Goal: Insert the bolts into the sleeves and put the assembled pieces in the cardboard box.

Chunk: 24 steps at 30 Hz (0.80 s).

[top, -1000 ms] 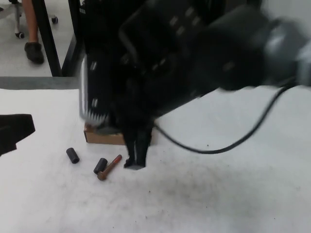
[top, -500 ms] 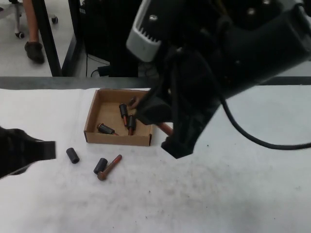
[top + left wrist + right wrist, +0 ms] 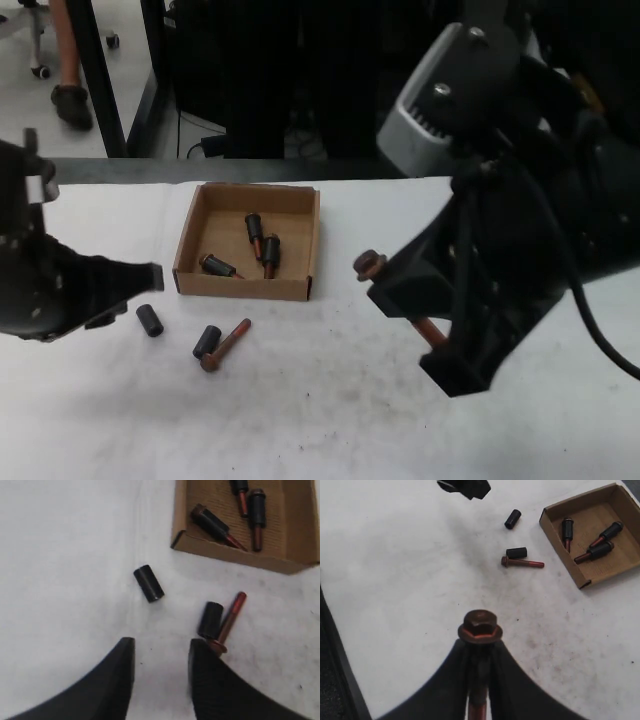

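Now that the right claw [image 3: 480, 652] has swung clear of the cardboard box [image 3: 243, 287], it is gripping a bolt [image 3: 480, 630] tight above the table [image 3: 330, 400], while the left claw [image 3: 161, 652], parted and empty, is closing in on a loose sleeve [image 3: 148, 583]; mating them looks like the next job.

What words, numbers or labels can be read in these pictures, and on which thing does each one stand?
None can be read.
The cardboard box has plain brown walls.
The bolt in the right gripper shows no legible mark on its head.
The loose sleeves and the left gripper are plain black.
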Tool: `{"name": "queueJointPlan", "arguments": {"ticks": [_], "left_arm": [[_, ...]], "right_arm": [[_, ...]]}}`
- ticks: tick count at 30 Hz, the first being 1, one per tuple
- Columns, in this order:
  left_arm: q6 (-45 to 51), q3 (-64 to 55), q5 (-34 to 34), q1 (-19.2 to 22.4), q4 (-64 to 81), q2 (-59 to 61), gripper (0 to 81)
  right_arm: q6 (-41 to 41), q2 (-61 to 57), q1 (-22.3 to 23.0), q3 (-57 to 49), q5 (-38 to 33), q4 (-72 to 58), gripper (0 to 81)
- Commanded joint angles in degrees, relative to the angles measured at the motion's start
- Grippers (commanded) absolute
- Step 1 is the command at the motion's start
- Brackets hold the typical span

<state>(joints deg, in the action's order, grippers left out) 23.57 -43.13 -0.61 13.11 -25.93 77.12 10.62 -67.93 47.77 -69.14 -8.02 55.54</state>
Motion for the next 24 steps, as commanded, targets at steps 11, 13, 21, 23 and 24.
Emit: {"name": "queueJointPlan", "arguments": {"ticks": [11,13,21,23,24], "left_arm": [[13.3,-6.9,-0.7,0.2,0.9,11.9,37.3],[15.5,-8.3,-0.4,0.2,0.5,13.6,37.3],[20.1,-11.1,-0.3,0.2,0.0,18.2,34.2],[20.1,-11.2,0.0,0.2,0.1,19.1,34.2],[20.1,-11.2,0.3,0.2,0.1,19.5,34.2]], "right_arm": [[-0.4,0.9,-0.1,0.0,0.0,-0.1,0.3],[-0.4,0.9,-0.1,0.0,0.0,-0.1,0.3],[0.2,0.9,-2.5,0.0,0.0,-0.1,0.3],[0.2,0.9,-3.3,0.0,0.0,-0.1,0.3],[0.2,0.9,-3.7,0.0,0.0,-0.1,0.3]]}}
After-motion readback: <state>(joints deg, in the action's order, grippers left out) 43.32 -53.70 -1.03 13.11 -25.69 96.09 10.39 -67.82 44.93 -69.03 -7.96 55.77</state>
